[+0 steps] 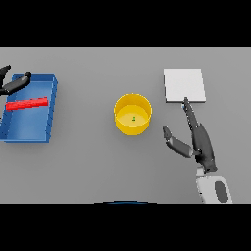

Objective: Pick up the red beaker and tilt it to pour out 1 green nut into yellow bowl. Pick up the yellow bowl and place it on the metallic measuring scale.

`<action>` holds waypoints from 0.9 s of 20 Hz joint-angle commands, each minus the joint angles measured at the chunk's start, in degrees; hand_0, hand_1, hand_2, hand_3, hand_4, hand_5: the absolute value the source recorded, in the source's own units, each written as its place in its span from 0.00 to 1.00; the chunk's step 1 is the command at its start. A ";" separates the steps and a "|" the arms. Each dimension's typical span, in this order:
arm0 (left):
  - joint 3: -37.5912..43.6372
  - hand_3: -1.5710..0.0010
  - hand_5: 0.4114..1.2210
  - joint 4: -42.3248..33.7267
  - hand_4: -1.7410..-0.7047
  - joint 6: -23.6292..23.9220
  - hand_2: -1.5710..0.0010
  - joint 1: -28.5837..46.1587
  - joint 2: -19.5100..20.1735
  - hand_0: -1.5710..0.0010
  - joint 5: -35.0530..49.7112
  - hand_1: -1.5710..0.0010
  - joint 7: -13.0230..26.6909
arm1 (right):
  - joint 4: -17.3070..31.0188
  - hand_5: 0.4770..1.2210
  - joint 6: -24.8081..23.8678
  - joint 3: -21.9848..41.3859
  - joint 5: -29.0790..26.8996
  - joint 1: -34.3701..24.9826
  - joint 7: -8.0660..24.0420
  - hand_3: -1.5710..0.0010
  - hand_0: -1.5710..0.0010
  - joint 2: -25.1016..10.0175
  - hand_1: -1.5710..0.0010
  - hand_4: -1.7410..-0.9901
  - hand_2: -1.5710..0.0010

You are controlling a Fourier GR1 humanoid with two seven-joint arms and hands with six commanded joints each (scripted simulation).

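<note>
Yellow bowl (133,114) w/ green nut (134,118) sits left of right robot hand (200,141).

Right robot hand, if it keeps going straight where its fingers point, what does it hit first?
The right robot hand points up-left at the metallic measuring scale; its fingertip is already at the near edge, though height is unclear.

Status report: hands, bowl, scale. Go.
Left hand open over blue tray, red beaker lying inside. Right hand open beside yellow bowl. Nut in bowl. Scale unobstructed.

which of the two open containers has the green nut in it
The round yellow bowl at table centre; a green nut lies inside. The blue tray at left holds only the red beaker.
</note>
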 commanded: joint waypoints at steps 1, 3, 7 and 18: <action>0.29 0.95 0.27 -0.69 0.93 0.22 0.96 -0.20 0.14 0.95 0.23 0.95 -0.55 | -0.17 0.22 -0.14 0.34 0.62 0.68 1.23 1.00 1.00 0.07 1.00 0.80 1.00; 0.80 0.97 0.28 -1.42 0.93 1.09 0.97 0.02 -0.29 0.97 0.77 0.97 -2.53 | -0.61 0.22 -0.33 1.16 3.46 -1.26 4.41 1.00 1.00 -1.28 1.00 0.83 1.00; 1.76 0.99 0.31 -2.92 0.91 1.73 0.99 0.79 -1.89 0.99 2.89 0.99 -4.20 | 2.07 0.25 5.59 4.11 8.24 -7.86 4.77 1.00 1.00 -7.98 1.00 0.85 1.00; 1.88 1.00 0.34 -4.78 0.90 1.18 1.00 2.26 -1.69 1.00 3.60 1.00 -3.32 | 11.79 0.22 16.71 19.66 28.97 -27.28 -0.04 1.00 1.00 -19.18 1.00 0.77 1.00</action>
